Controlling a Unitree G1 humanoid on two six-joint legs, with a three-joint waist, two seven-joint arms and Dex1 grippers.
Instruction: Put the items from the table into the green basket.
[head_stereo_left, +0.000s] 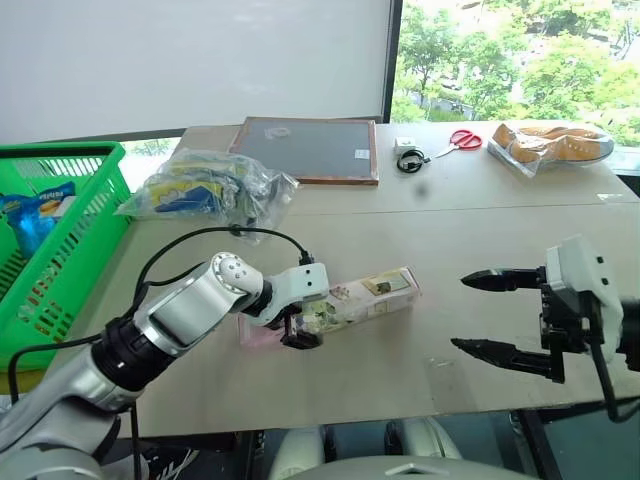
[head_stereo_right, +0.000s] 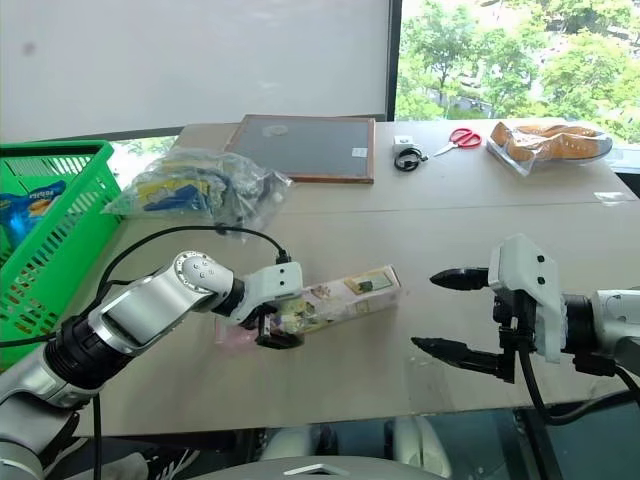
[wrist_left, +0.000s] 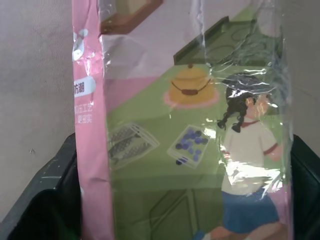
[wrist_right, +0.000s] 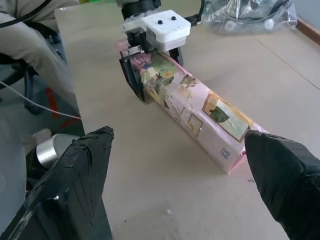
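the long pink printed carton (head_stereo_left: 345, 303) lies flat on the table (head_stereo_left: 480, 230), in the middle of the near half, one end pointing toward the near left corner and the other angled toward the far right. the left gripper (head_stereo_left: 300, 330) is down over the carton's near-left end with a black finger on each long side; its jaws straddle the box at about the box's width, and i cannot tell whether the pads are pressing yet, since the carton rests on the wood. the right gripper (head_stereo_left: 480, 312) hangs near the near right corner, jaws wide and holding nothing, well apart from the carton. the green basket (head_stereo_left: 70, 240) sits off the table's left edge, with a blue packet (head_stereo_left: 38, 210) already inside. the crinkly clear bag (head_stereo_left: 205, 190) with yellow-blue contents waits by the far left part of the table, beside a dark framed board (head_stereo_left: 305, 148). to do this step well, i judge the fingers should close squarely on the two long faces, not on an edge, because the film wrap looks slick and the grip sits far from the middle, so the free end will likely droop on lifting. a firm squeeze, then a straight lift before swinging left, should keep the box from twisting out. it should go high enough to clear the basket rim, with the long axis lined up with the basket opening so the far end doesn't catch the mesh.
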